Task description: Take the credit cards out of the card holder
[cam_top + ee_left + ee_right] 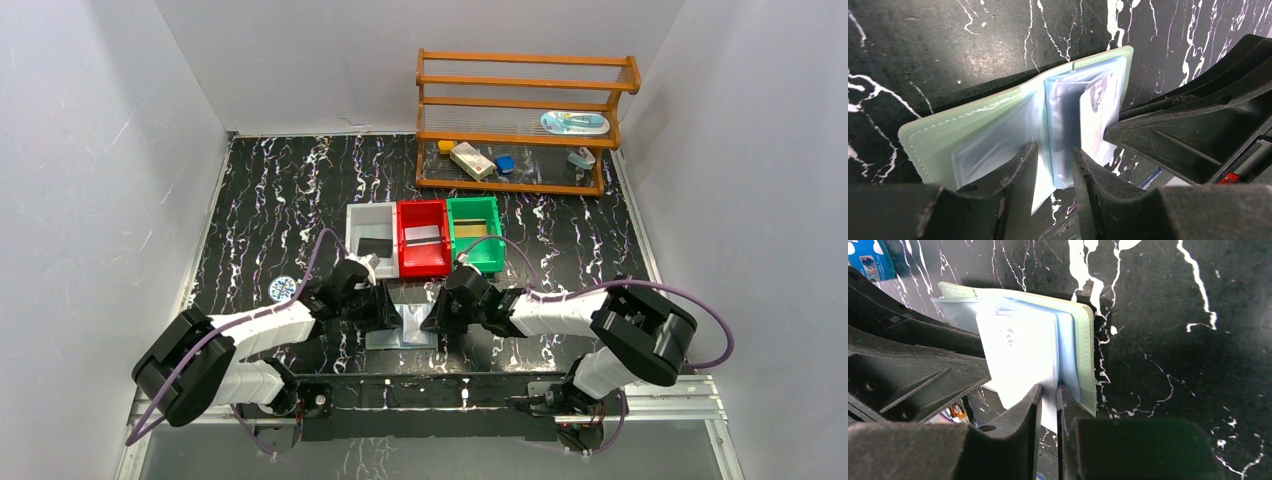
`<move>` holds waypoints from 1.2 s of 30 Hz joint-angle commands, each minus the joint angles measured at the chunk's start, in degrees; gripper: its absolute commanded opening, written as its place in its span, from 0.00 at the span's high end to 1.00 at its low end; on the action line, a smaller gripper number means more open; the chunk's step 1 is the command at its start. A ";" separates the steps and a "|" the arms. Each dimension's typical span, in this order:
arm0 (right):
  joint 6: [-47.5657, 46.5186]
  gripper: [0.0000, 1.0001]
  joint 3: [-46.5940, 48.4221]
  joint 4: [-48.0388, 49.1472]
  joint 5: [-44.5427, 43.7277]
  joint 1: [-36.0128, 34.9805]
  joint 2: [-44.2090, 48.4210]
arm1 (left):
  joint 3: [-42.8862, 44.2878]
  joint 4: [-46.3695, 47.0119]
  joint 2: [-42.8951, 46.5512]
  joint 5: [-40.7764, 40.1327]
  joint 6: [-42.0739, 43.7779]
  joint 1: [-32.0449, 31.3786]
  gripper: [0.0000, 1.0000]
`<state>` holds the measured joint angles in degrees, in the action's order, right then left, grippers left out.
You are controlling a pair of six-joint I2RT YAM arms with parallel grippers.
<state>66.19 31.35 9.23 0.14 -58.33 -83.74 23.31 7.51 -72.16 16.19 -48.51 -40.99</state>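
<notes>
The card holder [404,328] lies open on the table between my two grippers. In the left wrist view its pale green cover [963,130] lies flat and its clear bluish pockets stand up. My left gripper [1053,165] is part open around a bundle of those pocket leaves. A pale printed card [1098,112] stands at the right of the bundle. In the right wrist view my right gripper [1049,400] is shut on the lower edge of that pale card [1018,355]. I cannot tell whether a pocket leaf is pinched with it. In the top view the grippers sit left [383,305] and right [440,310] of the holder.
Behind the holder stand a white bin [357,228] with a black card, a red bin [404,240] with a silver card and a green bin [496,232] with a gold card. A round blue-and-white tin [283,289] lies at the left. A wooden rack [520,120] stands at the back.
</notes>
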 commanded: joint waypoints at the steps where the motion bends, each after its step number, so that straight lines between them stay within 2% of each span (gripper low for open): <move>1: 0.27 0.78 0.22 0.77 0.13 -0.79 -4.42 | -0.57 -1.19 2.26 0.92 -1.56 -1.02 0.67; 12: 1.90 0.80 -2.40 5.48 0.16 -0.82 -4.52 | 1.38 -11.05 7.73 -7.89 -1.97 -1.03 0.64; 23: 2.77 0.80 -4.46 6.41 -0.88 -0.68 -2.85 | 1.22 -8.93 8.12 -6.81 -1.32 -0.92 0.57; 28: 3.67 0.80 -5.96 6.74 -2.09 -0.57 -1.57 | 0.54 -4.79 6.81 -0.47 -0.25 0.53 0.57; 34: 4.25 0.80 -6.74 7.00 -2.11 -0.34 -0.98 | -4.41 9.21 4.93 13.67 -2.86 6.22 0.58; 36: 4.37 0.80 -6.79 6.95 -2.19 -0.37 -1.00 | -5.37 12.01 4.10 15.64 -3.59 6.68 0.60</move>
<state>71.20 26.35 21.04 0.27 -58.63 -84.73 20.23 10.83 -66.78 22.20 -50.43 -35.92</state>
